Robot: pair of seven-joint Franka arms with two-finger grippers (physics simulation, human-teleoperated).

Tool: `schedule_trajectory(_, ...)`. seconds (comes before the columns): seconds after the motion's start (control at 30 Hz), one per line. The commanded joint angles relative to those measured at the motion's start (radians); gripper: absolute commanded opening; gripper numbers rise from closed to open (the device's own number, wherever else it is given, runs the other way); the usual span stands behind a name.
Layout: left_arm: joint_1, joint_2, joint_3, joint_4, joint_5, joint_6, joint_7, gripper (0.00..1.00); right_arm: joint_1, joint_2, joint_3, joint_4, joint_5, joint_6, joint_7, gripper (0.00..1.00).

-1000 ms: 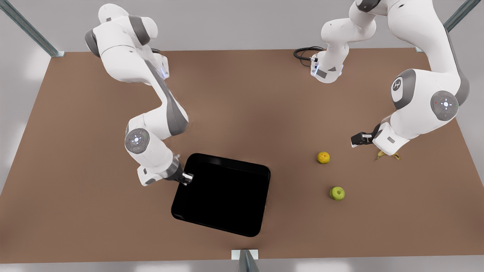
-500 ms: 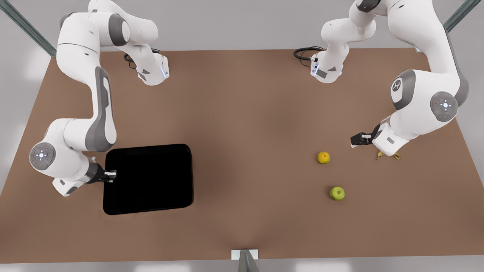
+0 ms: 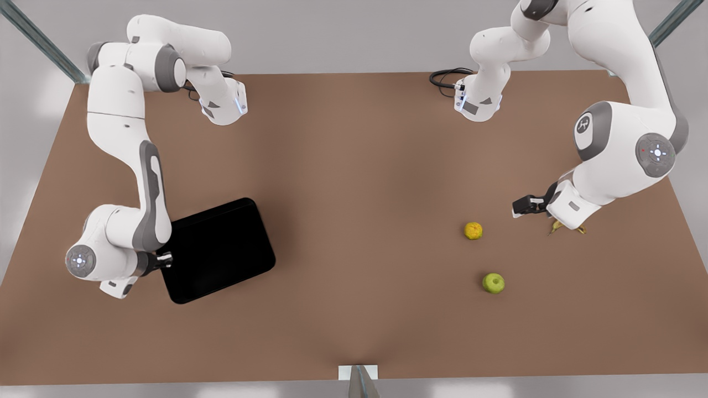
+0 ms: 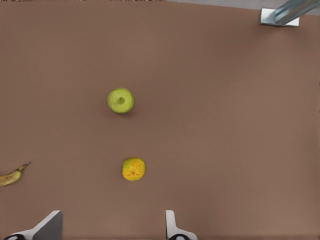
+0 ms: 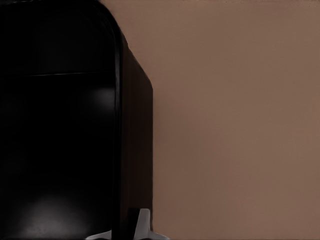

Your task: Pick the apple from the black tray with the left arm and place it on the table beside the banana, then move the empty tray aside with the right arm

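Gripping the black tray (image 3: 218,251)'s rim, right claw (image 3: 166,258); left claw (image 4: 112,225) splayed above bare table (image 4: 225,125).

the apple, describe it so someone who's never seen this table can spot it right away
On the brown table, look to the front view's right, far from the black tray. Two small round fruits lie there; the apple is the yellow-green one with a dark dimple, nearer the front edge than the orange-yellow fruit.

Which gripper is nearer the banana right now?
Left. The left gripper hovers right beside the banana; the right gripper grips the black tray rim far across the table.
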Motion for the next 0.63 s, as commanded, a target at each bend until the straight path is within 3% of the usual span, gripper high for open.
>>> schedule_trajectory(0.0,-0.006,-0.001,-0.002,0.003,0.001,-0.001,-0.001,1.0,0.0,0.017,-0.001,0.001,-0.004,0.111,-0.303,0.23)
schedule_trajectory(0.1,-0.02,-0.001,-0.002,0.017,0.001,0.001,-0.003,1.0,-0.001,0.02,-0.001,0.003,-0.001,0.123,-0.302,0.43)
schedule_trajectory(0.17,-0.026,-0.001,-0.002,0.015,-0.002,-0.002,-0.006,1.0,0.0,0.017,-0.003,0.003,0.013,0.143,-0.286,0.85)
schedule_trajectory(0.23,-0.023,-0.001,-0.002,0.015,-0.008,-0.012,-0.004,1.0,0.006,-0.03,0.005,0.004,0.094,0.099,-0.28,1.0)
schedule_trajectory(0.37,0.01,-0.001,0.009,0.011,0.002,-0.03,-0.003,1.0,0.058,-0.176,0.043,0.133,0.117,-0.217,0.057,1.0)
schedule_trajectory(0.53,0.003,-0.003,0.001,0.014,0.016,-0.03,-0.001,1.0,0.092,-0.263,0.069,0.214,0.064,-0.345,0.591,1.0)
schedule_trajectory(0.6,0.002,-0.003,-0.002,0.014,0.013,-0.03,-0.004,1.0,0.092,-0.288,0.065,0.213,0.044,-0.365,0.612,1.0)
